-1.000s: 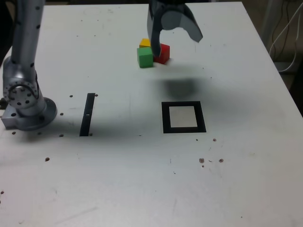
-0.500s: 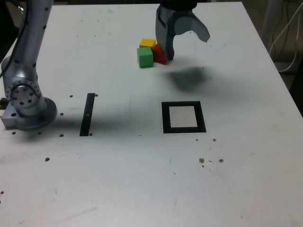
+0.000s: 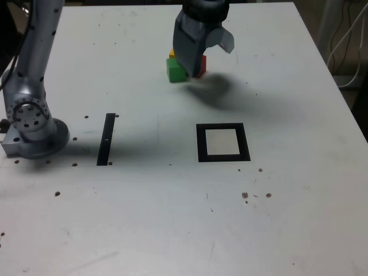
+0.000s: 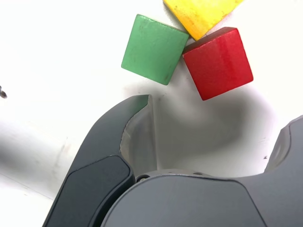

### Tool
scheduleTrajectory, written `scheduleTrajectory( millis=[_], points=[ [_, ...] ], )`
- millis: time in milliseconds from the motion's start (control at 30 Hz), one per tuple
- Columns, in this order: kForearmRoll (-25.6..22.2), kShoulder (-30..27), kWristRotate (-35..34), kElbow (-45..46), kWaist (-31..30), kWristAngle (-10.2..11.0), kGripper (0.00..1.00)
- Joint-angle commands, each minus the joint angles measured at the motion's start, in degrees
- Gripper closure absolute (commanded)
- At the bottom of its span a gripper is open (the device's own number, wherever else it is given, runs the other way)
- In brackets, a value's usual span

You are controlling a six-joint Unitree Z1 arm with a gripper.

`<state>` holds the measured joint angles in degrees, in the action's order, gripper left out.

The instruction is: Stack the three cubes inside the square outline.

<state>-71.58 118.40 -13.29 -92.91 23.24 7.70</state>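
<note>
Your hand hangs spread and empty just over the three touching cubes, green, red and yellow, well apart from the square outline. Descending here, a finger could knock the neighbours instead of isolating one.

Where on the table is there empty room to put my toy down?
Bare table lies in front of the square outline, and between it and the black strip. It is crowded where the gripper hangs over the green cube, red cube and yellow cube.
</note>
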Motion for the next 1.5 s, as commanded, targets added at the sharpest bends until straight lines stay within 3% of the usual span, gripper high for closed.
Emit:
scheduleTrajectory(
  millis=[0,400,767,1167,1467],
  points=[
    [-0.05,-0.37,-2.01,-0.71,-0.24,-0.36,0.04],
    [3.27,1.13,-14.55,-1.36,-0.23,-1.95,0.0],
    [5.08,1.3,-25.53,-0.21,-0.04,0.47,0.0],
    [5.94,3.62,-29.75,0.25,0.46,0.63,0.0],
    [7.69,5.18,-30.67,0.29,4.08,1.77,0.0]
  ],
)
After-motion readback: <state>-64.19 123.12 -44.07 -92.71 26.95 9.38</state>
